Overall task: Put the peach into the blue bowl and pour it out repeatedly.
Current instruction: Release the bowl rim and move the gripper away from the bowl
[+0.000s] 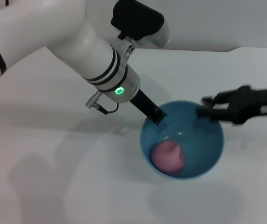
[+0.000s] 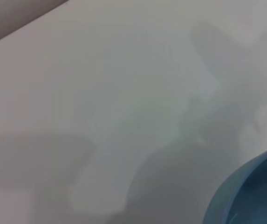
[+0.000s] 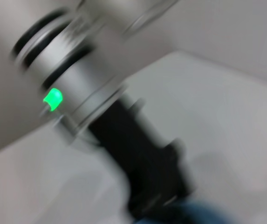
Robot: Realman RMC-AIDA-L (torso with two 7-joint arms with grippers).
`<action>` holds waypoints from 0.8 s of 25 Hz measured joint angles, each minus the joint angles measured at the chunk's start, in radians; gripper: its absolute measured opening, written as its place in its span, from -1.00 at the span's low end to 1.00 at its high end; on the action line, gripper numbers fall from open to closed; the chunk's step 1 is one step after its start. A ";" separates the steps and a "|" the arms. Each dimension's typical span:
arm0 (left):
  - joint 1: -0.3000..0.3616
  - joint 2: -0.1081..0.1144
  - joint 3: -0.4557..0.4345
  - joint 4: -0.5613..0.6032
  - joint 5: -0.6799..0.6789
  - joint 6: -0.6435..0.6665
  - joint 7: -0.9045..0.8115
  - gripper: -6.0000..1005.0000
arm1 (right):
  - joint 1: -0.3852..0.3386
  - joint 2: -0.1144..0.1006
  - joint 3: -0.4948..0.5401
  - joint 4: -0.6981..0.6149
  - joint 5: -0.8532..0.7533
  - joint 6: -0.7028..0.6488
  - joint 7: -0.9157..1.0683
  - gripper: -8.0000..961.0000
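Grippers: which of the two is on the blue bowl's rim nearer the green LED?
The left gripper. It meets the blue bowl at the far-left rim, just below its arm's green light. The right gripper is at the far-right rim. The peach lies inside.

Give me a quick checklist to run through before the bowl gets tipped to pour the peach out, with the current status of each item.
1. Peach in bowl: ok. The peach lies inside the blue bowl, on its near left side.
2. Left gripper on the bowl: ok. The left gripper sits at the bowl's far left rim; whether it is clamped: cannot tell.
3. Right gripper clear of the bowl: not ok. The right gripper is right at the bowl's far right rim; contact: cannot tell.
4. Bowl upright: cannot tell. It seems to lean toward the camera.
5. Landing space: ok. The white table beside the bowl is bare where visible.
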 joint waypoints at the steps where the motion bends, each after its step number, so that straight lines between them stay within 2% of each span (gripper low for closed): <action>1: 0.000 0.000 0.000 0.000 0.000 0.000 0.000 -0.99 | -0.005 0.000 0.036 0.008 0.008 0.019 0.003 -0.16; 7: 0.006 -0.004 0.084 -0.055 -0.007 -0.071 -0.002 -0.99 | -0.050 -0.003 0.133 0.062 0.096 0.086 -0.003 -0.16; 12: 0.011 -0.005 0.100 -0.079 -0.024 -0.105 -0.002 -0.99 | -0.074 -0.001 0.155 0.077 0.111 0.115 -0.007 -0.16; 20: 0.013 -0.005 0.144 -0.109 -0.026 -0.142 -0.003 -0.99 | -0.066 0.000 0.158 0.141 0.134 0.129 -0.008 -0.16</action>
